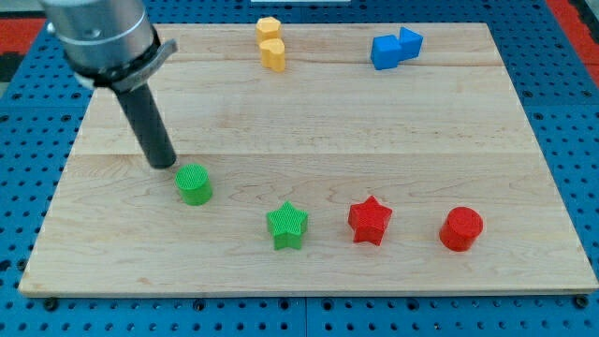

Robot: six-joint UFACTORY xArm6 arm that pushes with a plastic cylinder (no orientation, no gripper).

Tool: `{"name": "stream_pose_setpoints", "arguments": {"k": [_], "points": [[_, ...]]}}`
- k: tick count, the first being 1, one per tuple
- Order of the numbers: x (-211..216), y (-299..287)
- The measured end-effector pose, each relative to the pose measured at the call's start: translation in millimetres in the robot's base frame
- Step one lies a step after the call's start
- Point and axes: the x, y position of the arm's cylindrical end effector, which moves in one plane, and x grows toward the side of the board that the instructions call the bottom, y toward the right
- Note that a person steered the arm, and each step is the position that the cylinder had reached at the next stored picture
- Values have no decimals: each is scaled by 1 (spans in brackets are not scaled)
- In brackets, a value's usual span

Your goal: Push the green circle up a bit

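Observation:
The green circle (195, 184) is a round green block on the wooden board (309, 112), at the view's lower left. My tip (164, 164) rests on the board just to the upper left of the green circle, very close to it; I cannot tell whether they touch. The dark rod rises from the tip toward the view's top left.
A green star (287, 226) lies to the lower right of the green circle. A red star (370, 220) and a red circle (461, 228) sit further right. Two yellow blocks (271, 43) and two blue blocks (395, 48) stand near the top edge.

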Motion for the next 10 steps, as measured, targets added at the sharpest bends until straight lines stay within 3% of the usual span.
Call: {"name": "stream_pose_setpoints", "arguments": {"k": [1, 2, 4, 5, 7, 8, 10], "points": [[32, 40], [94, 42], [72, 49], [73, 98], [147, 99], [163, 78], [151, 53]]}}
